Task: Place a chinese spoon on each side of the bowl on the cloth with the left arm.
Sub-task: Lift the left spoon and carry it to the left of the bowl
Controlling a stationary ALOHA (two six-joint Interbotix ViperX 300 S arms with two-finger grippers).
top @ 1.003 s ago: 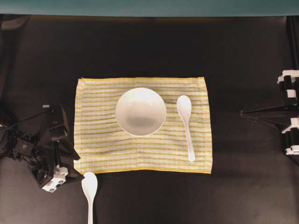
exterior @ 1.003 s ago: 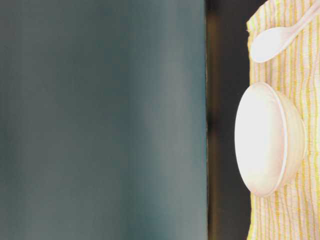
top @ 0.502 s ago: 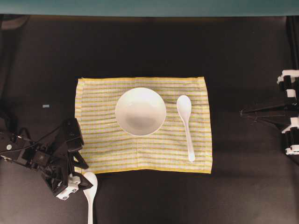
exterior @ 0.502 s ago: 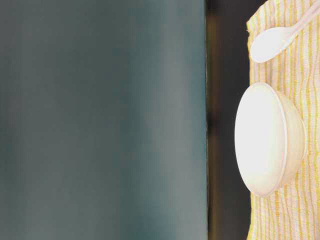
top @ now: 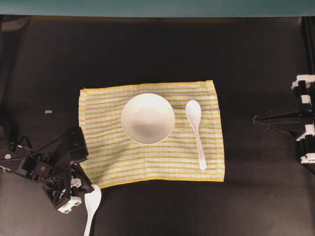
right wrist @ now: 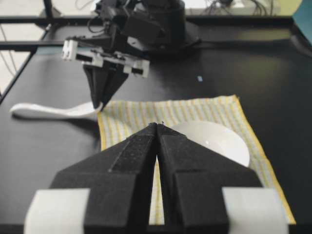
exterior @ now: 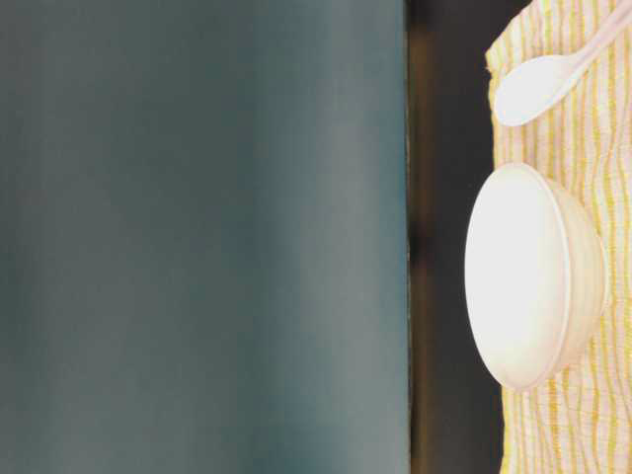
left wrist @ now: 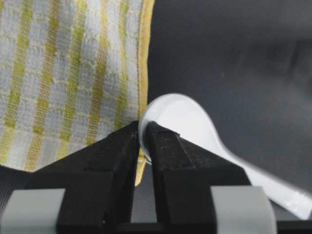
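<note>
**Second spoon gripped at the cloth's corner**

We see the left gripper [left wrist: 145, 141] closed on the rim of the second spoon [top: 92, 201], which lies on the table just off the cloth [top: 103, 162]. One spoon [top: 195, 129] already lies right of the bowl [top: 147, 118]. The cloth's corner may be pinched too; the wrist view is unclear. The right gripper [right wrist: 158, 127] rests closed and empty. Next, we judge, comes a lift and carry to the bowl's bare left side.
</note>
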